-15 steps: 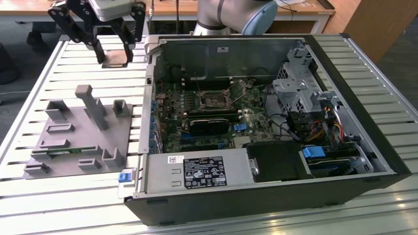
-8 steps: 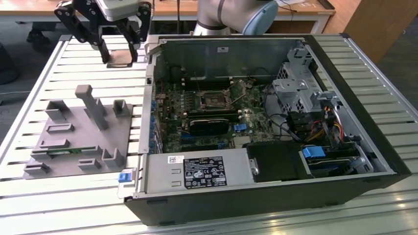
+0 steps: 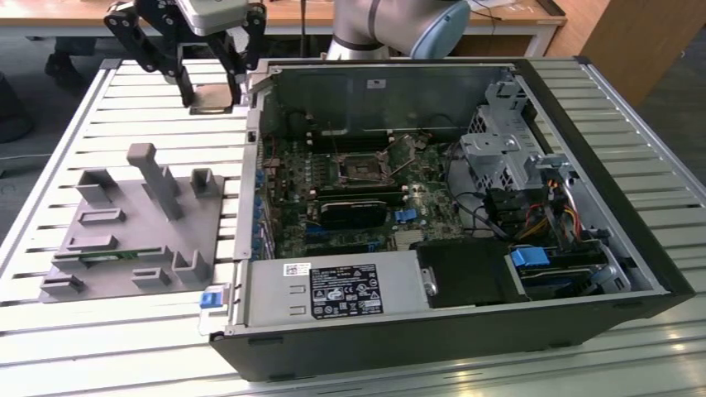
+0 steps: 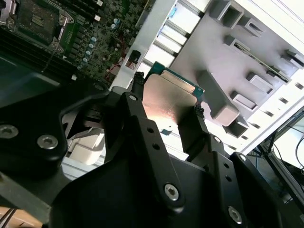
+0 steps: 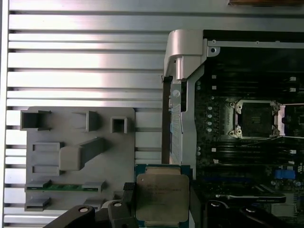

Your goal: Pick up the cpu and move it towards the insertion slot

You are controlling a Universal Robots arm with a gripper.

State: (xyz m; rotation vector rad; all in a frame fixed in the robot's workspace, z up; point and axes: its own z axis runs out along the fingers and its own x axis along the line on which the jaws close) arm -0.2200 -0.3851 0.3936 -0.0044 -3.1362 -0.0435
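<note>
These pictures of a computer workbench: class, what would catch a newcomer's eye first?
The open computer case, its green board exposed, with the insertion slot near the middle. At the exterior view's left, the black gripper hangs over the slatted table, shut on the shiny cpu. A grey fixture lies beside the case.

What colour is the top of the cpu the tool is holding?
Shiny silver metal, with a green rim; the cpu shows best in the first wrist view.

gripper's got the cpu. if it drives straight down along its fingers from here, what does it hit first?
Probably the slatted table just outside the case wall. The gripper, shut on the cpu, isn't over the insertion slot. Depth is unclear.
</note>
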